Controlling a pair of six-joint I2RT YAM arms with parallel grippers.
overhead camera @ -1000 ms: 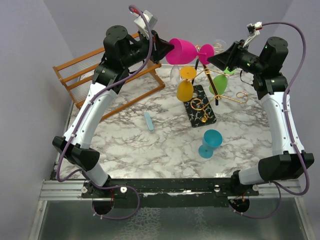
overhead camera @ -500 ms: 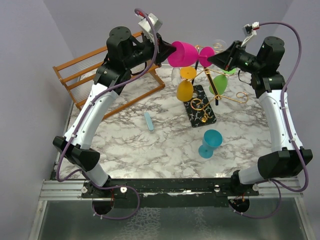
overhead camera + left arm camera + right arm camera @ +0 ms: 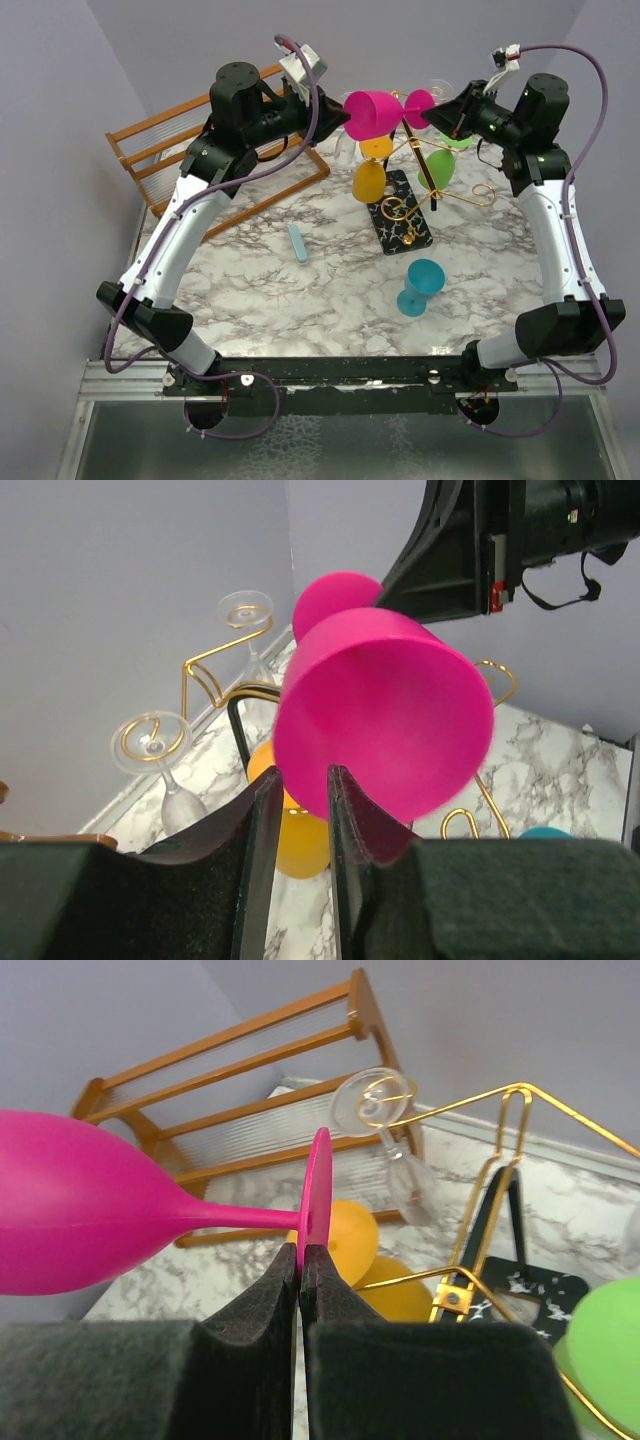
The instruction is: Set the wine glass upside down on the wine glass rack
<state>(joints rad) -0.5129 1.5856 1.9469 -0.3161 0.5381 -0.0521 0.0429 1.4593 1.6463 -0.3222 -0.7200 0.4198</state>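
A brown wooden rack with slats (image 3: 205, 160) leans in the upper left of the top view. Next to it on the right is the left gripper (image 3: 304, 780). Its two fingers are a little way apart, and the rim of the shiny pink plastic wine glass (image 3: 372, 112) sits right at their tips. I cannot tell if they squeeze it.

A small light blue stick (image 3: 297, 242) lies on the white marble table (image 3: 300, 300) near the middle.

The pink glass lies on its side in the air at the top middle, above the wine glass rack (image 3: 412, 232) with curly gold wire arms, a black post and a flat black base. Its bowl points left and its round foot points right.

A yellow glass (image 3: 369, 180) and a green glass (image 3: 437, 168) hang upside down from the gold arms.

The right gripper (image 3: 300, 1255) pinches the edge of the pink foot tight.

A blue-green glass (image 3: 420, 287) stands on the table below the rack in the picture.
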